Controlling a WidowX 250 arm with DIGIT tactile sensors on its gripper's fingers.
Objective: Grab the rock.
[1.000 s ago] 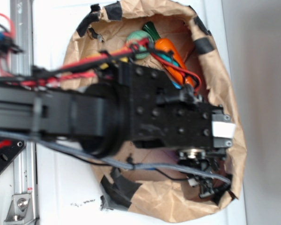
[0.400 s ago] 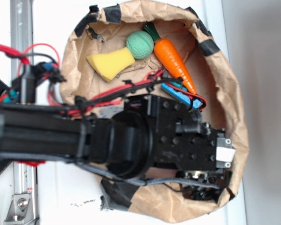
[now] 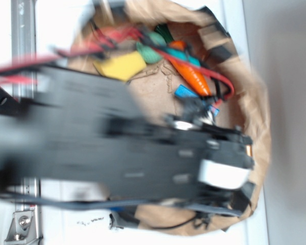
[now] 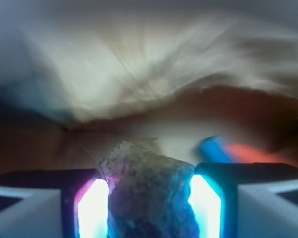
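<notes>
Pincer (image 4: pixel 149 208): closed on the rock, one glowing pad at each side; in the wrist view the left pad shines pink-white and the right one cyan-white.
Rock (image 4: pixel 149 198): grey-brown lump with a rough, angular face — wedged between the two pads, touching both, its top edge standing above them.
Pads (image 4: pixel 94 210): upright flat faces pressed against the rock's flanks; black housings and pale outer blocks sit just beyond them.
Arm (image 3: pixel 143 153): large black body, heavily blurred in the exterior view, reaching from the left across the paper bag to its right rim; it hides the pincer and the rock from that view.
Paper bag (image 3: pixel 255 127): crumpled brown paper forming a shallow open nest, dark tape patches on its rim; it lies on the white bench (image 3: pixel 56 30).
Carrot (image 3: pixel 194 79): orange toy with a green top, lying slanted in the upper part of the bag, partly crossed by red cable.
Green ball (image 3: pixel 150 48): mostly screened by cable and blur, beside the carrot's green end.
Yellow sponge (image 3: pixel 120 65): wedge-shaped — left of the ball, on the bag's floor.
Blue piece (image 3: pixel 183 93): small flat item just below the carrot; also a blue-and-red smear at the right in the wrist view.
Cables (image 3: pixel 204 71): red strands looping over the bag's upper half.
</notes>
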